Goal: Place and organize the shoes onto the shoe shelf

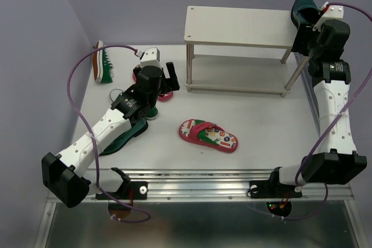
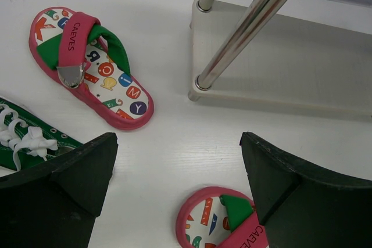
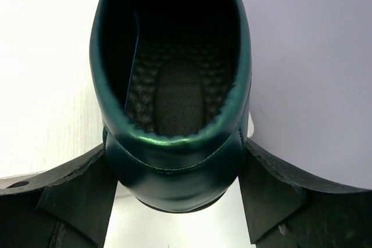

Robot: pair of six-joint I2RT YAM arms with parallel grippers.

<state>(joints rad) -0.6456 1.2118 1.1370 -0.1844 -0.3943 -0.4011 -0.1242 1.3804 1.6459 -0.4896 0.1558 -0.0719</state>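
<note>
Now right claw (image 3: pixel 174 193), part-open, clamps teal loafer (image 3: pixel 168 85)

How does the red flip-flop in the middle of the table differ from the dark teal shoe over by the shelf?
The red flip-flop lies flat on the table, untouched; the teal shoe is gripped by the right hand at the right end of the shelf. The flip-flop is open, red with a green strap and a colourful insole; the teal shoe is closed and shiny. Both are single shoes.
</note>
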